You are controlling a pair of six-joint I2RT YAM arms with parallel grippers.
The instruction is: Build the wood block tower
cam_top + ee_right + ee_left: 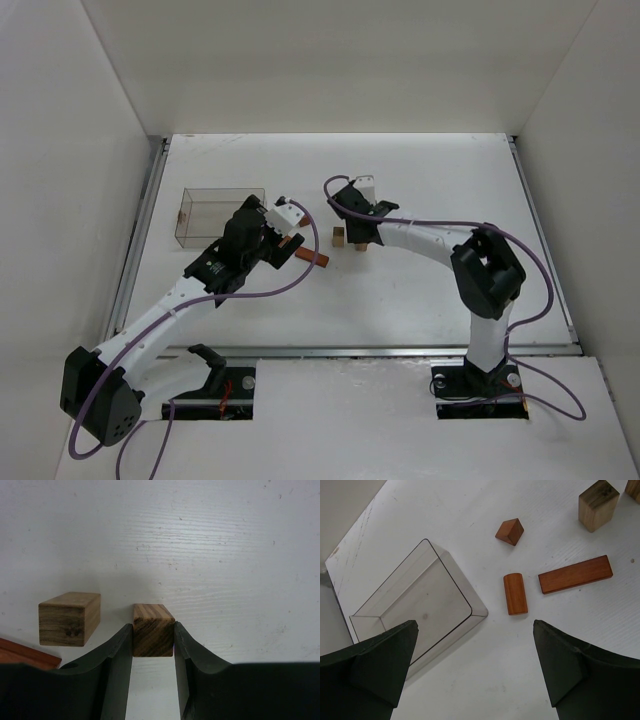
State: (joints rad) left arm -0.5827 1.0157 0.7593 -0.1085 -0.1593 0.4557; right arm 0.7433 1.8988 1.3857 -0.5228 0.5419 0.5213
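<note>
Blocks: no tower stands yet; we count five pieces loose on the counter point(420, 290), mid-way between the two arms.
Tan block point(152, 617): resting on the counter, pinched on both sides by the right claw point(153, 640).
Second tan block point(69, 618): just beside the first, not touching.
Reddish pieces: reddish bar point(575, 574), rounded piece point(515, 594) and wedge point(510, 531) lie near each other, apart.
Left claw point(475, 625): spread wide, holding nothing, above the clear box point(412, 605) corner.
Risk: we judge a skewed lift could knock the neighbouring block, and a crooked set-down would leave a base that tips later.
Views: only the right wrist shows finger contact. Only the left wrist fully shows the wedge and rounded piece, partly hidden under the arm from above.
</note>
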